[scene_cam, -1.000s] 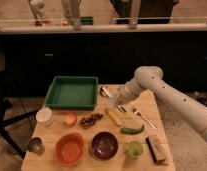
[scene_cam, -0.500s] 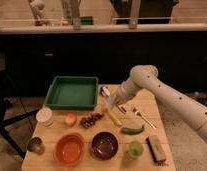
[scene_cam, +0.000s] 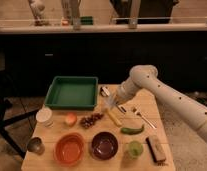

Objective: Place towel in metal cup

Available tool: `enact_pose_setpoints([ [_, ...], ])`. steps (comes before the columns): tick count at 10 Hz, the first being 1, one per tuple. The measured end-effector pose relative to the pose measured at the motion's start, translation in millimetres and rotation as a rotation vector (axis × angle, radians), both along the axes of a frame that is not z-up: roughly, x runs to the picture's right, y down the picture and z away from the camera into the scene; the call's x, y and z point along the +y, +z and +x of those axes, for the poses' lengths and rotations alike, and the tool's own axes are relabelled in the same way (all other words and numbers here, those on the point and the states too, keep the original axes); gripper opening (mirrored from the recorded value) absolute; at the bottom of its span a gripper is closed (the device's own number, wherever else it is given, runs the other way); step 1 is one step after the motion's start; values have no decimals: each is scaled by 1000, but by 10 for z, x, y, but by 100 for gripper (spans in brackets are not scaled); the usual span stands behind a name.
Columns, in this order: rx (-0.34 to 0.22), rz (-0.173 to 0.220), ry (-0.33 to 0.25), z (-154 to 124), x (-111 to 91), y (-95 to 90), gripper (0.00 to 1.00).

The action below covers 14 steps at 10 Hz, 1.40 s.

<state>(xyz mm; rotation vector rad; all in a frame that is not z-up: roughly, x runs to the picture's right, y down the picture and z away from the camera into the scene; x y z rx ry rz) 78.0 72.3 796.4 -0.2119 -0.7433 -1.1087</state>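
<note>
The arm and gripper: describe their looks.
The arm is cream-white, built of smooth rounded tubes with a bulbous joint and small dark dots along its long segment. No loose cables show. The gripper, pale too, sits at its tip above the table near the green tray.

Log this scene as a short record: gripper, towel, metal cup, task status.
gripper: above mid-table, right of the green tray, fingers shut
towel: beside the tray's right edge, close to the gripper; contact unclear
metal cup: upright at the front left corner, left of the orange bowl
task status: towel not in the cup
</note>
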Motion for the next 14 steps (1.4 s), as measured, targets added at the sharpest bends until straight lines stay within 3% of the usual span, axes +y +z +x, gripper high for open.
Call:
enact_pose_setpoints([
  [2,-16,37,-34,-103,-98,-104,0],
  [6,-100,133,-196,-809,-341,-497,0],
  [8,-139,143,-278,-1139,-324,-560,0],
  [10,-192,139,-396,-1536,-256,-632,0],
  [14,-283,140,-585,-2044,-78,-845,0],
])
